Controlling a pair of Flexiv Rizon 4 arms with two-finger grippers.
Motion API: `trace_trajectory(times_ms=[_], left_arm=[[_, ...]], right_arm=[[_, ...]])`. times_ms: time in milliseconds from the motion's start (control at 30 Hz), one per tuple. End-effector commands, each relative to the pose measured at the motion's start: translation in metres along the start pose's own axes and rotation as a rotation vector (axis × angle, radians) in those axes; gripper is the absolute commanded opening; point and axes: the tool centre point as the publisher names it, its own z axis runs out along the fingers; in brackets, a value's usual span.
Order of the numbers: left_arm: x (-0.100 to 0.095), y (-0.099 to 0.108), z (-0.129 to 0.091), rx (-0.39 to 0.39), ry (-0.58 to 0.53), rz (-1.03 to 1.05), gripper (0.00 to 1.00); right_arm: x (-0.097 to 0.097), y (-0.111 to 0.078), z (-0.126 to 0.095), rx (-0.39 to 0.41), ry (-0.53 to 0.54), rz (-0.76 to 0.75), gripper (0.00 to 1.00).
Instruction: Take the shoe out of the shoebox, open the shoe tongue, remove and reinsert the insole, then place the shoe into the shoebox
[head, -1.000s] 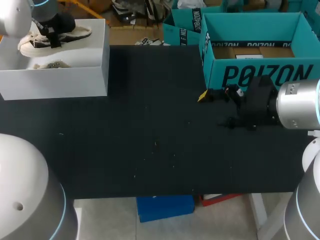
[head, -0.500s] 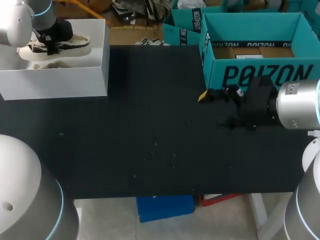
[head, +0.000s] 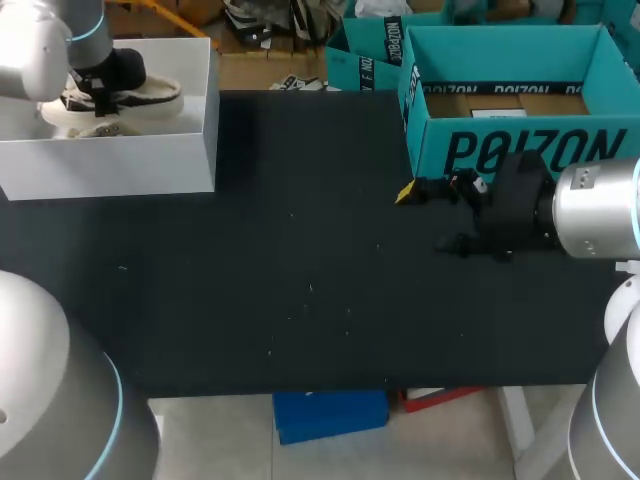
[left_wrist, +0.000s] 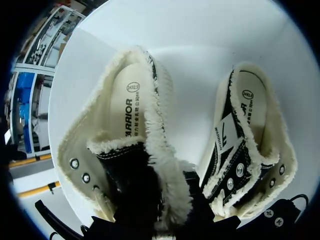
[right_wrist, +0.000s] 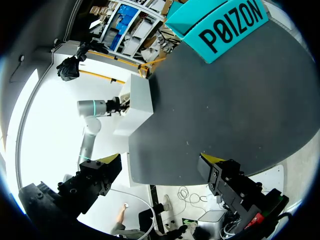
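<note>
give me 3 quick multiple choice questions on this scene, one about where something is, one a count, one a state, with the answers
1. Of the white box, the teal box and the table, which holds the shoes?
A. white box
B. teal box
C. table

2. How many shoes does the left wrist view show?
A. one
B. two
C. three

3. The fingers of the right gripper are:
A. open, with nothing between them
B. shut on a shoe
C. shut on a box wall

Answers:
1 A: white walls surround the shoes in the left wrist view.
2 B: two fleece-lined shoes lie side by side.
3 A: its yellow tips stand wide apart above the table.
</note>
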Motion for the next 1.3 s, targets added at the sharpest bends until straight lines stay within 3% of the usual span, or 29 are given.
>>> trace_trajectory(times_ms=[33, 367, 400, 500, 533, 600, 667, 700, 733, 767, 1300], left_arm=[[-0.004, -0.002, 0.008, -0.007, 0.025, 0.01, 0.0], [-0.004, 0.002, 0.01, -0.037, 0.08, 0.011, 0.02], [-0.005, 0.002, 0.01, -0.036, 0.083, 0.012, 0.18], [-0.004, 0.001, 0.01, -0.035, 0.092, 0.018, 0.37], [-0.004, 0.001, 0.01, -0.035, 0.092, 0.02, 0.38], [-0.005, 0.0, 0.008, -0.032, 0.09, 0.021, 0.02], [-0.007, -0.001, 0.006, -0.033, 0.082, 0.019, 0.0], [-0.008, -0.002, 0.006, -0.032, 0.081, 0.018, 0.04], [-0.009, -0.003, 0.005, -0.033, 0.08, 0.017, 0.34], [-0.009, -0.004, 0.003, -0.029, 0.079, 0.017, 0.49], [-0.031, -0.018, -0.049, 0.014, 0.064, -0.019, 0.48]], right_arm=[[0.0, 0.0, 0.001, 0.0, 0.0, 0.0, 1.0], [0.0, 0.0, 0.001, 0.0, 0.0, 0.0, 1.0], [0.0, 0.0, 0.001, 0.0, 0.0, 0.0, 1.0], [0.0, 0.0, 0.001, 0.0, 0.0, 0.0, 1.0], [0.0, 0.0, 0.001, 0.0, 0.0, 0.0, 1.0], [0.0, 0.0, 0.001, 0.0, 0.0, 0.0, 1.0], [0.0, 0.0, 0.001, 0.0, 0.0, 0.0, 1.0], [0.0, 0.0, 0.001, 0.0, 0.0, 0.0, 1.0], [0.0, 0.0, 0.001, 0.0, 0.0, 0.0, 1.0], [0.0, 0.0, 0.001, 0.0, 0.0, 0.0, 1.0], [0.0, 0.0, 0.001, 0.0, 0.0, 0.0, 1.0]])
